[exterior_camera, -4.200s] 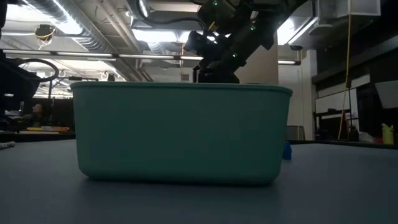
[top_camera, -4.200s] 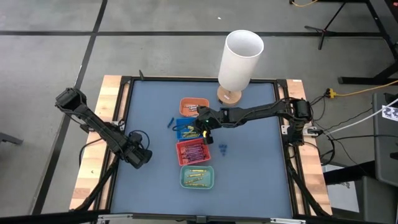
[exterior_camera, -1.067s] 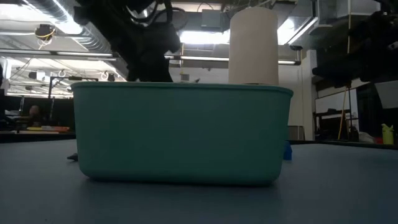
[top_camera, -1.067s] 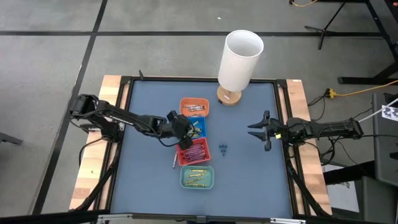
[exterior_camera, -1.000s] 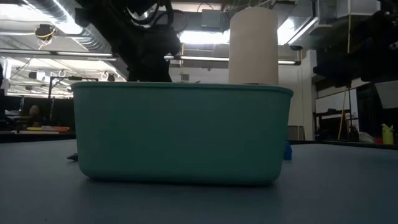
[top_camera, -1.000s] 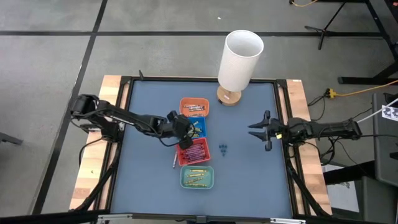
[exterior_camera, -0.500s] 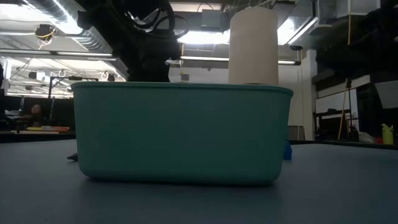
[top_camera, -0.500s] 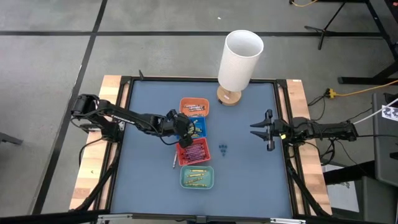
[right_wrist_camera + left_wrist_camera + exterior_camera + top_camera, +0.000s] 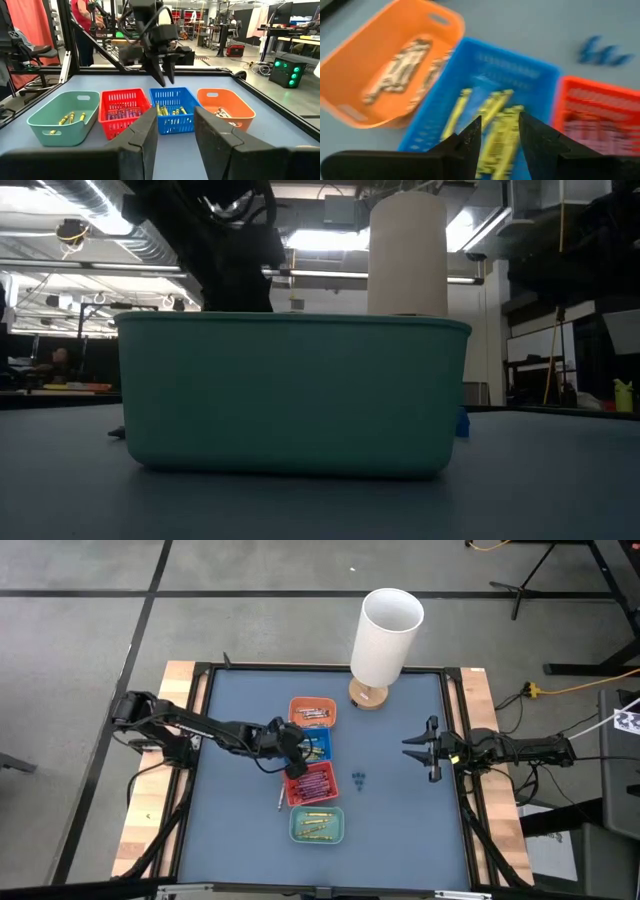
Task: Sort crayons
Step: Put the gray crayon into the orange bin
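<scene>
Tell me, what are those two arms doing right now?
Left gripper open above blue tray, empty. Right gripper open, waiting at table's right. Small blue object loose on the mat.

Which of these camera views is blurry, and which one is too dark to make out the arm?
Left wrist view: smeared by blur, though the blue tray with yellow crayons still reads. Low view: backlit by ceiling lights, so the teal tray fills the frame and the arm above it is only a silhouette. Right wrist and high views: sharp, evenly lit.
</scene>
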